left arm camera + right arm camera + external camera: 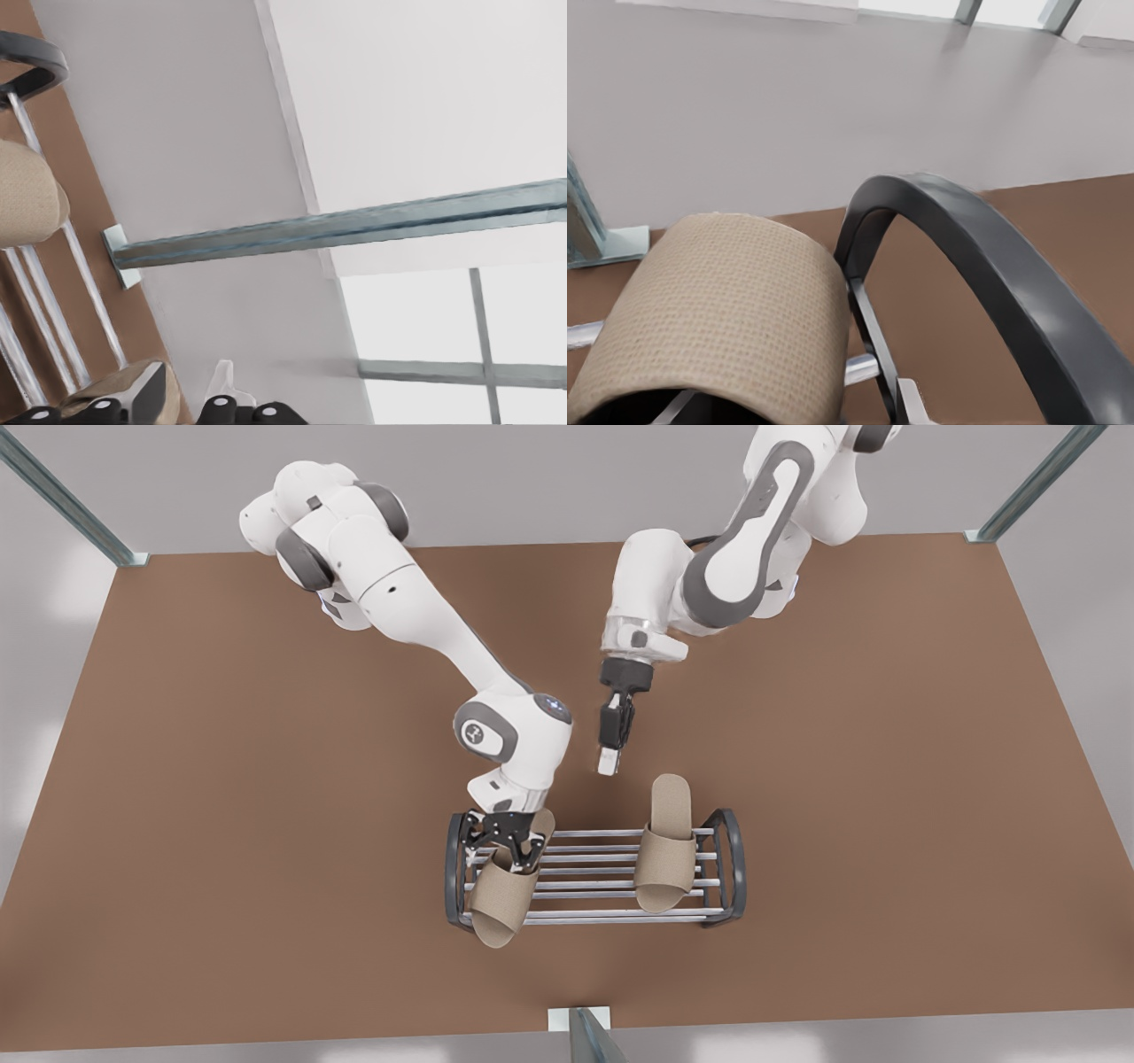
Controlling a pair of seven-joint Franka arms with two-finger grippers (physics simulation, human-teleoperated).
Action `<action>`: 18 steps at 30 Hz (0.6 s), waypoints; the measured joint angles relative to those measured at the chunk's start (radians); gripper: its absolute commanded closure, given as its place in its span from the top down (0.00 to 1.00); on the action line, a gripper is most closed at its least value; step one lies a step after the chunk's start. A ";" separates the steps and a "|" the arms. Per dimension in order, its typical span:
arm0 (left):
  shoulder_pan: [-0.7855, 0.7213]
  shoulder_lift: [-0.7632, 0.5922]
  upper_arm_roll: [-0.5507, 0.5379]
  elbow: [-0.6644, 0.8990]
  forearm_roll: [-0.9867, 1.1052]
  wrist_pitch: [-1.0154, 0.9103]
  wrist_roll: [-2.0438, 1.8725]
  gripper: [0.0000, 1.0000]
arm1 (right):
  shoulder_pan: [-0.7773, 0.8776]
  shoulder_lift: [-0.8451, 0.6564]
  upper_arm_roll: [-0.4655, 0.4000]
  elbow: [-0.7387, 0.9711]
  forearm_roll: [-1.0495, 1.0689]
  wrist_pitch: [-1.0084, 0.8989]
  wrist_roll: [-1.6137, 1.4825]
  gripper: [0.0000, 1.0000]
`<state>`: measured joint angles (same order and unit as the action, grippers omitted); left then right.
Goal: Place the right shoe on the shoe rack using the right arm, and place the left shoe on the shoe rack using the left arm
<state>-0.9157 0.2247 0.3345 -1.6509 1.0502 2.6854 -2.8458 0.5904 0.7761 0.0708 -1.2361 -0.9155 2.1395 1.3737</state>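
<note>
The shoe rack (585,886) stands near the table's front edge. The tan right shoe (666,850) lies across its bars on the front view's right, heel sticking out behind. My right gripper (609,762) hangs just behind that heel, apart from it; its wrist view looks at the shoe's strap (718,310) and the rack's arched end (992,266). The left shoe (500,895) lies tilted on the rack's other side, toe overhanging the front. My left gripper (509,846) is open astride its heel part (133,390), a gap showing beside one fingertip (221,382).
The brown table (842,779) stretches wide on both sides of the rack. A metal post mount (578,1017) sits at the table's front edge right in front of the rack. More posts (124,556) stand at the back corners.
</note>
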 measured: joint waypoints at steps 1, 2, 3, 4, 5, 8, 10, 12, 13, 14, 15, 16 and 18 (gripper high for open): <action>0.054 0.000 0.012 0.061 -0.210 -0.150 0.096 1.00 | -0.025 -0.025 0.028 -0.026 -0.010 0.004 0.006 1.00; 0.154 0.002 0.018 0.114 -0.405 -0.290 0.209 1.00 | -0.038 -0.042 0.043 -0.045 -0.019 0.006 0.012 1.00; 0.284 0.006 0.021 0.151 -0.567 -0.416 0.332 1.00 | -0.047 -0.052 0.057 -0.055 -0.027 0.007 0.018 1.00; 0.401 0.008 0.023 0.170 -0.696 -0.528 0.461 1.00 | -0.062 -0.063 0.083 -0.062 -0.032 0.008 0.024 1.00; 0.475 0.008 0.023 0.181 -0.791 -0.631 0.587 1.00 | -0.079 -0.075 0.121 -0.065 -0.033 0.010 0.028 1.00; 0.534 -0.026 -0.062 0.191 -0.933 -0.873 0.923 1.00 | -0.107 -0.103 0.197 -0.073 -0.032 0.017 0.040 1.00; 0.526 -0.058 -0.085 0.189 -0.981 -0.982 1.118 1.00 | -0.143 -0.127 0.252 -0.083 -0.030 0.020 0.045 1.00; 0.530 -0.086 -0.100 0.187 -1.009 -1.061 1.293 1.00 | -0.237 -0.175 0.375 -0.093 -0.005 0.006 0.045 1.00; 0.532 -0.096 -0.104 0.187 -1.018 -1.091 1.374 1.00 | -0.293 -0.216 0.441 -0.092 0.039 -0.013 0.040 1.00; 0.534 -0.106 -0.109 0.187 -1.024 -1.117 1.450 1.00 | -0.335 -0.266 0.499 -0.084 0.096 -0.045 0.035 1.00; 0.535 -0.114 -0.112 0.186 -1.029 -1.138 1.522 1.00 | -0.356 -0.309 0.530 -0.078 0.156 -0.081 0.029 1.00; 0.545 -0.121 -0.128 0.185 -1.021 -1.157 1.590 1.00 | -0.378 -0.349 0.546 -0.073 0.225 -0.120 0.022 1.00; 0.544 -0.127 -0.149 0.182 -1.003 -1.186 1.715 1.00 | -0.452 -0.401 0.540 -0.037 0.396 -0.208 0.000 1.00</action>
<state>-0.3717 0.0974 0.1856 -1.4684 0.0477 1.4997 -1.1306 0.1383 0.3753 0.6104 -1.2733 -0.5197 1.9320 1.3734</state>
